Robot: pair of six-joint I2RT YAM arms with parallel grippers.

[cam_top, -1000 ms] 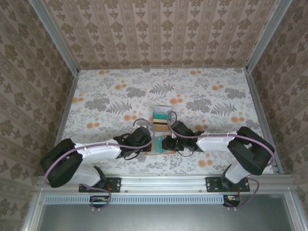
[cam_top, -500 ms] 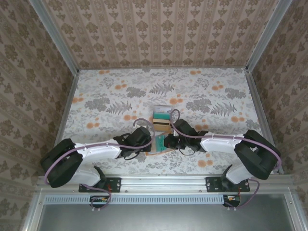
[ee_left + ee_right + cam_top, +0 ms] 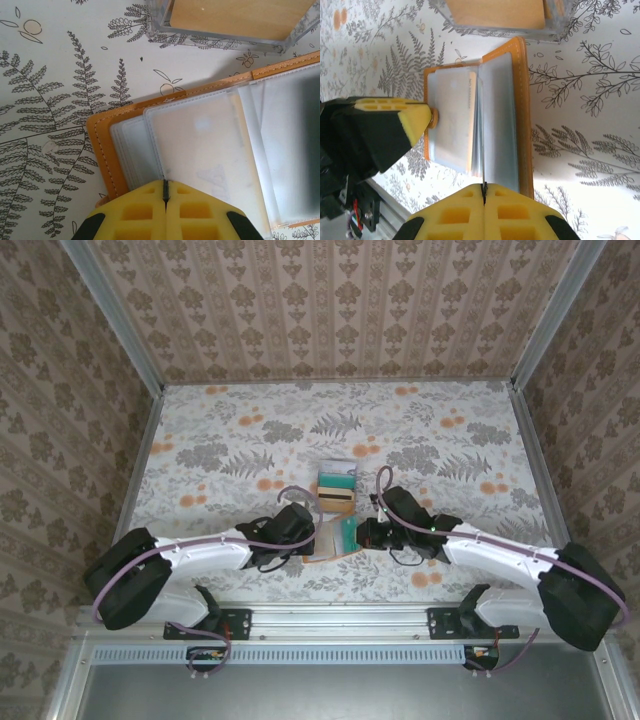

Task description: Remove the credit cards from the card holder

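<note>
With the clenched left hand (image 3: 165,189) pinning the card holder (image 3: 522,110) to the surface (image 3: 580,165), the right hand (image 3: 483,189), pinched on the teal card (image 3: 347,533), should pull straight along its pocket

Soft, even light falls from above in the top view; the desk (image 3: 250,430) is bright, with only faint, blurry shadows under the arms. The frame rails splay outward toward the corners, a wide-lens bend. In the left wrist view the fern print is crisp, while the card holder (image 3: 102,150) has a milky sheen on its clear sleeves and smears to grey at the right edge. The left pincer (image 3: 165,197) and right pincer (image 3: 483,195) look soft, close to their lenses
</note>
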